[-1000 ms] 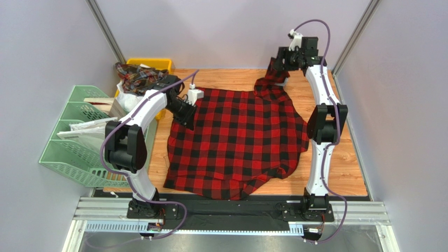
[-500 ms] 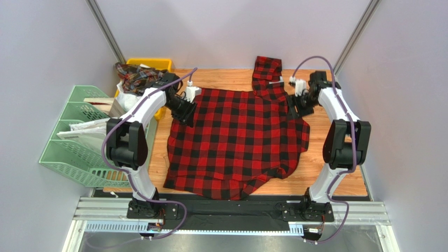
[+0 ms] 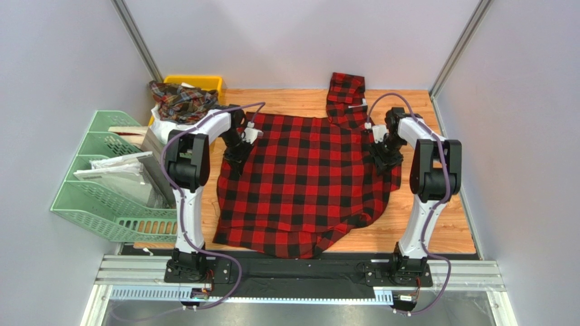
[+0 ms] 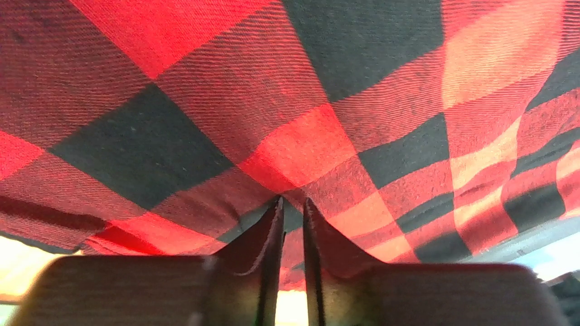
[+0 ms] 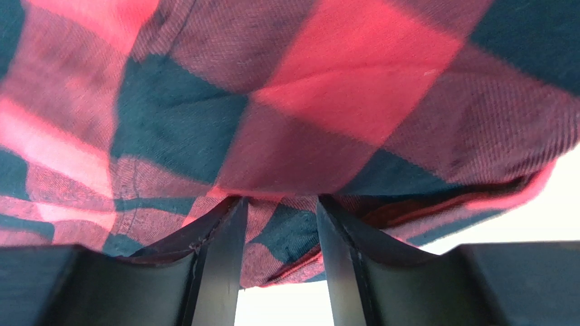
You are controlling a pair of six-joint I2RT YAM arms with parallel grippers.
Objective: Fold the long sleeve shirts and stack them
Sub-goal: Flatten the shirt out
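Note:
A red-and-black check long sleeve shirt [image 3: 306, 176] lies spread across the wooden table, one sleeve [image 3: 346, 92] stretched toward the far edge. My left gripper [image 3: 238, 148] sits at the shirt's upper left edge. In the left wrist view its jaws [image 4: 293, 202] stand narrow, pressing on the cloth [image 4: 204, 88]. My right gripper [image 3: 382, 153] is at the shirt's upper right edge, near the armpit. In the right wrist view its jaws [image 5: 276, 198] stand wider, with the checked cloth [image 5: 354, 75] lying beneath them.
A second, darker plaid shirt [image 3: 180, 98] is heaped in a yellow bin [image 3: 207, 81] at the far left corner. A green wire rack [image 3: 102, 183] with papers stands left of the table. Bare wood [image 3: 436, 217] shows to the right of the shirt.
The right arm let the sleeve down at the far edge, then came back to the shirt's right edge with its jaws part open. The left gripper stayed nearly shut and came down on the left edge.

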